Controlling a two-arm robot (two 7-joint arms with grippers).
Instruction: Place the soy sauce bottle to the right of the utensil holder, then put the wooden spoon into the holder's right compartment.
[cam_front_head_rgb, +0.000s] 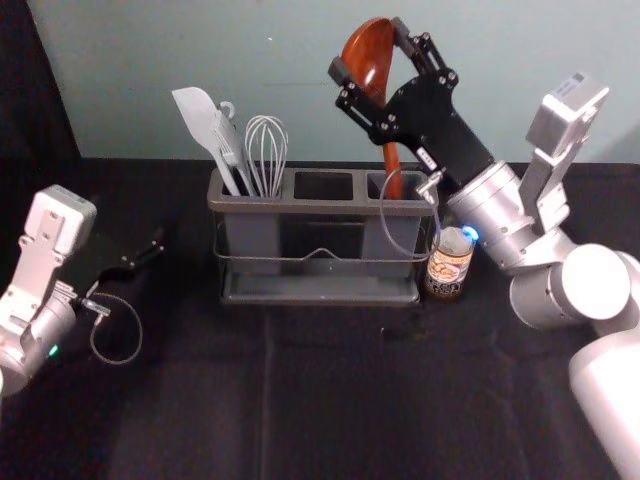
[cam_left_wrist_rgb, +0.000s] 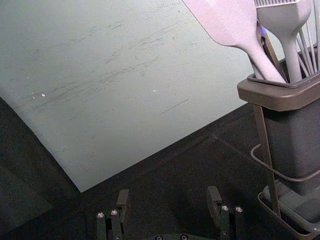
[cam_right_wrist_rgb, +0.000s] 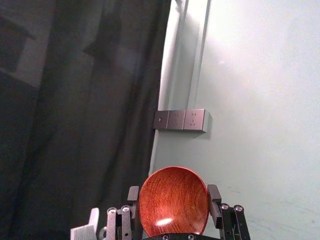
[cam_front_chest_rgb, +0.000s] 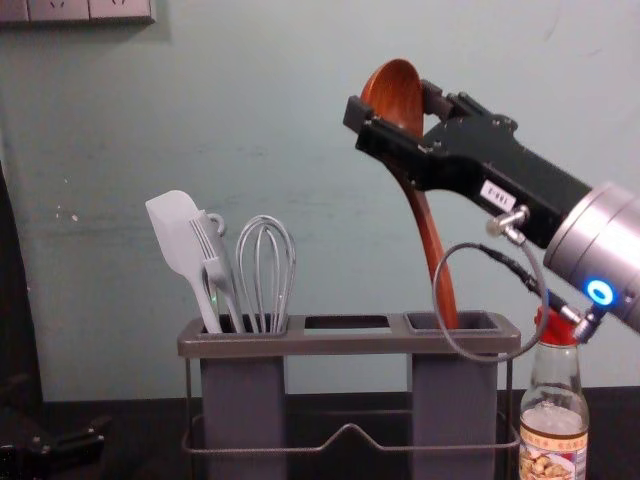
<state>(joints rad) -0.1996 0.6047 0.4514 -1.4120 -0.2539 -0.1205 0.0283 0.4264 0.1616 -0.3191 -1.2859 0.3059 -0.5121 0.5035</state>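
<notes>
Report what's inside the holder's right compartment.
The wooden spoon's handle dips into the right compartment, its bowl held above by the right gripper. The front wall hides the handle's end and the compartment's floor, so anything lower down cannot be seen.

a black cloth (cam_front_head_rgb: 190, 400) with a faint crease covers the table. directly on it stands the gray utensil holder (cam_front_head_rgb: 324, 208), upright. the soy sauce bottle (cam_front_head_rgb: 448, 266), also upright, stands just beside the holder's right end, its printed label facing forward.
</notes>
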